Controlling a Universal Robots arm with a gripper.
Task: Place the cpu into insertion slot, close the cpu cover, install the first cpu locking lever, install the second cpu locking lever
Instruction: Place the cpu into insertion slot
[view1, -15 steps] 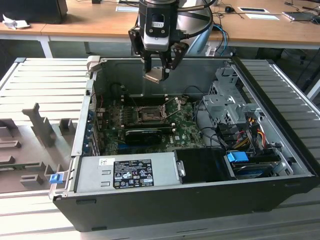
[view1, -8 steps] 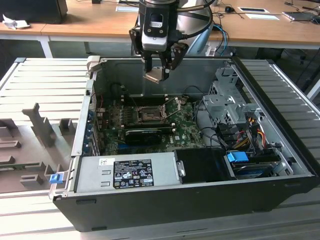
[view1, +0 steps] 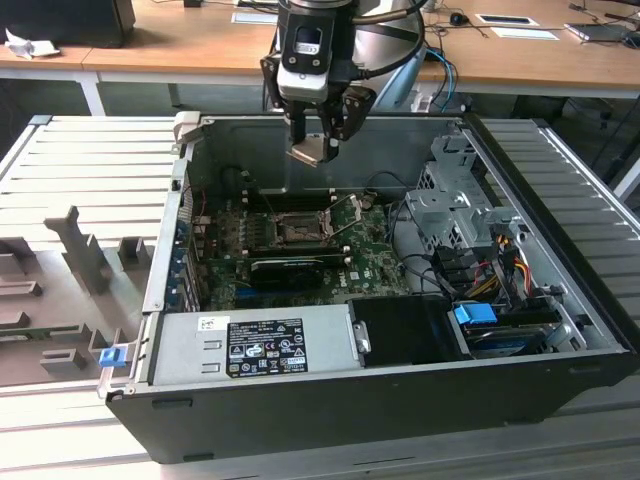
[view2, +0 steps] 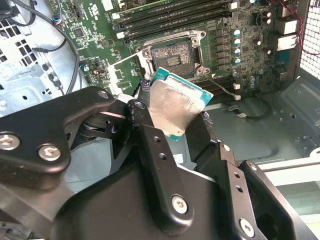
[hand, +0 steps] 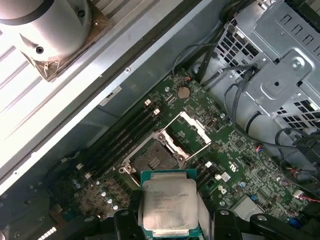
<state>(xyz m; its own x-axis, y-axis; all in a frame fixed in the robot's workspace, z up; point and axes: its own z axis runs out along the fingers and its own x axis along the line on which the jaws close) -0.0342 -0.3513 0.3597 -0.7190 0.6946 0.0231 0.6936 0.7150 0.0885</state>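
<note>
My gripper (view1: 316, 133) hangs above the open computer case, shut on the cpu (view1: 309, 152), a flat silver square chip with a green edge. In both wrist views the cpu (view2: 174, 107) (hand: 167, 202) sits between the black fingers (view2: 150, 137) (hand: 224, 220), tilted and well above the board. Below it lies the insertion slot (view1: 296, 231) (view2: 172, 54) (hand: 152, 160), a dark square socket with nothing in it. The cpu cover (hand: 188, 132) (view2: 123, 74) stands swung up beside the socket. Thin metal levers (view1: 345, 208) stick up near the socket.
Long black memory slots lie in front of the socket, and more run along its other side. A grey drive cage (view1: 455, 205) with cables (view1: 500, 255) fills the exterior view's right. The power supply (view1: 250, 345) sits at the case front.
</note>
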